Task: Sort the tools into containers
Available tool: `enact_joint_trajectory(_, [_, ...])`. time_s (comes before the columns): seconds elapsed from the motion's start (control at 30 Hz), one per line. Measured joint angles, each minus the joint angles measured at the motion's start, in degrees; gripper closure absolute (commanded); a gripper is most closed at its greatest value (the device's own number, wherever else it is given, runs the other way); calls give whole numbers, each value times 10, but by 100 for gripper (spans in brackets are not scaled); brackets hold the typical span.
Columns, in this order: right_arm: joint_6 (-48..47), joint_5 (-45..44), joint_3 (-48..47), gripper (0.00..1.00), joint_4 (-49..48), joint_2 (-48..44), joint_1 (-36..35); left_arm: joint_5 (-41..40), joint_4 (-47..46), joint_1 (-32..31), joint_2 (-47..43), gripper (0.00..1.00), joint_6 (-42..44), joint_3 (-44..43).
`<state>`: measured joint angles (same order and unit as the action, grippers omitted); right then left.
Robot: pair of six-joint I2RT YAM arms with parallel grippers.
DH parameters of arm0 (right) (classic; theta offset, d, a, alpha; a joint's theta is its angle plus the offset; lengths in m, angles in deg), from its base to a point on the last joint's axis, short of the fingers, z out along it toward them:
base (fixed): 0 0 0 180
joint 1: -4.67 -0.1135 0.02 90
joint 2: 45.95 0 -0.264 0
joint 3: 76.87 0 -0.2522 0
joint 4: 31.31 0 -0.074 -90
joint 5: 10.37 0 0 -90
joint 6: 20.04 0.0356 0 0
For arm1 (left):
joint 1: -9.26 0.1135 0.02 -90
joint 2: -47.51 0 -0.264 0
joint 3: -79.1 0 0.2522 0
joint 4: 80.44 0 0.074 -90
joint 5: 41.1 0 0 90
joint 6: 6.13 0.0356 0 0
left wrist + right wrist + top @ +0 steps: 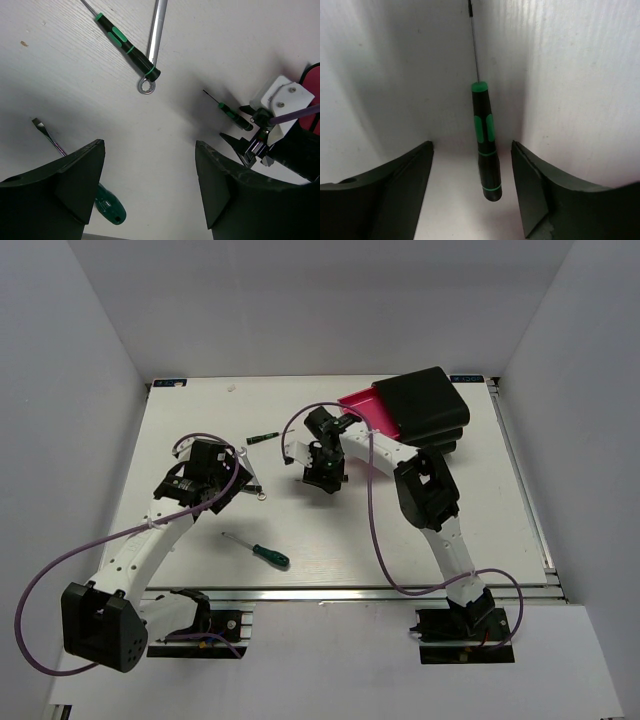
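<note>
1. White tabletop [200, 410] carried every visible tool; none showed in the open pink drawer [365, 408].
2. Right claw [471, 146], fingers apart, hovered around a precision screwdriver [486, 150].
3. Left claw [150, 150], apart and empty, faced a second driver [127, 45] crossing the wrench [157, 30].
4. Green screwdriver [268, 555] lay untouched.
5. Sorting appeared barely begun.

- We see a white table [330, 540] with a faint wood grain.
- Our green-handled screwdriver [272, 557] lies alone near the front edge, tip pointing to the far left.
- A slim silver wrench [157, 30] lies left of centre, and a precision screwdriver [125, 45] crosses it just beside its ring end.
- A second precision screwdriver [262, 437] lies apart, farther back.
- A black cabinet [430, 405] sits at the far right corner, with its pink drawer [365, 412] drawn out.
</note>
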<state>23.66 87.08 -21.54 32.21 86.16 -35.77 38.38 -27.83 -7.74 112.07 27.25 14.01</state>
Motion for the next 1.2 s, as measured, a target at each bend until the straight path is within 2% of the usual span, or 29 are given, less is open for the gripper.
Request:
enact_joint_trajectory(0.2, [-21,20,-21,50,26,17,6,7,-3,0,0,18,-4,2])
enact_joint_trajectory(0.3, [-27,27,-26,67,31,20,7,9,-4,0,1,18,-9,2])
enact_joint_trajectory(0.33, [-26,31,-26,77,32,20,8,10,-5,0,2,18,-14,2])
enact_joint_trajectory(0.47, [-17,42,-17,94,27,15,7,10,-2,0,21,19,-49,2])
enact_joint_trajectory(0.5, [-14,47,-12,94,26,12,7,10,-1,0,30,19,-56,2])
enact_joint_trajectory(0.53, [-10,55,-9,100,26,10,7,9,0,0,40,19,-66,2])
enact_joint_trajectory(0.77, [38,157,-37,100,74,-2,7,6,27,4,147,20,-140,-28])
enact_joint_trajectory(0.93, [119,216,-72,100,80,-88,7,4,58,14,233,21,-173,-96])
enact_joint_trajectory(1.07, [195,206,-79,100,38,-183,10,5,66,35,278,22,-187,-122])
enact_joint_trajectory(1.2, [268,122,-87,100,-31,-243,33,6,66,56,297,24,-194,-123])
